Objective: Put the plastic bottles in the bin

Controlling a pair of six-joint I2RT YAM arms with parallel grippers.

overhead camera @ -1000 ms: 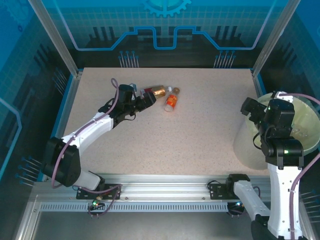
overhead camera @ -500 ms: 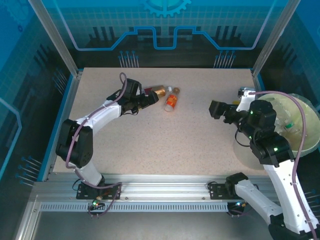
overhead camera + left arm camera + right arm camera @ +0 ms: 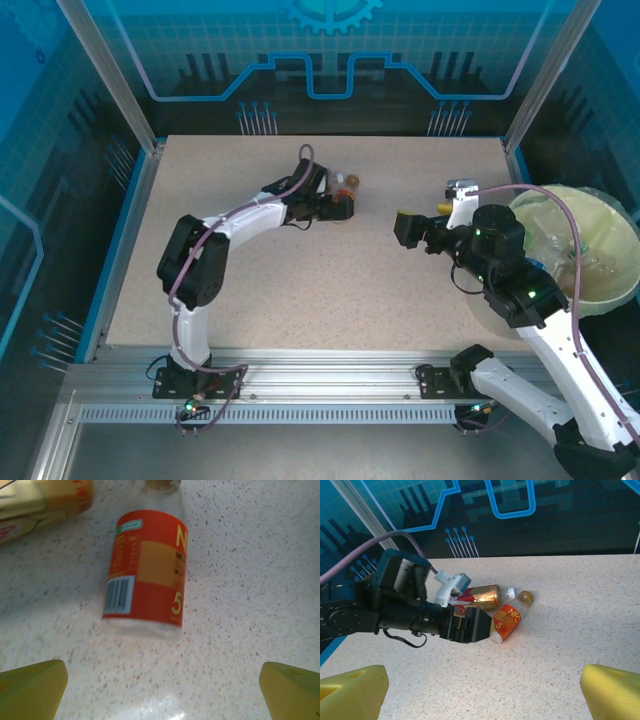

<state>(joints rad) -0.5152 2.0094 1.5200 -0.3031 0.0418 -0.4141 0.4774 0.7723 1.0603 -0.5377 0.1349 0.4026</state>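
Two plastic bottles lie side by side at the back of the table. One has an orange-red label (image 3: 145, 575) (image 3: 507, 620) and a brown cap (image 3: 352, 183). The other has a gold and red label (image 3: 482, 596) (image 3: 40, 500) and a white cap. My left gripper (image 3: 340, 208) (image 3: 470, 625) (image 3: 162, 690) hovers just short of the orange bottle's base, open and empty. My right gripper (image 3: 410, 228) (image 3: 482, 695) is open and empty over the table, right of the bottles and pointing at them. The bin (image 3: 612, 225) stands at the right edge with clear bottles (image 3: 565, 248) inside.
Bare speckled tabletop (image 3: 330, 280) spreads in front of the bottles and between the two grippers. A metal frame and blue panel walls (image 3: 330, 60) close off the back and sides. My right arm's cable (image 3: 560, 215) loops over the bin.
My left gripper swung right along the back, from left of the bottles to over them. My right gripper left the bin and moved left over the table.
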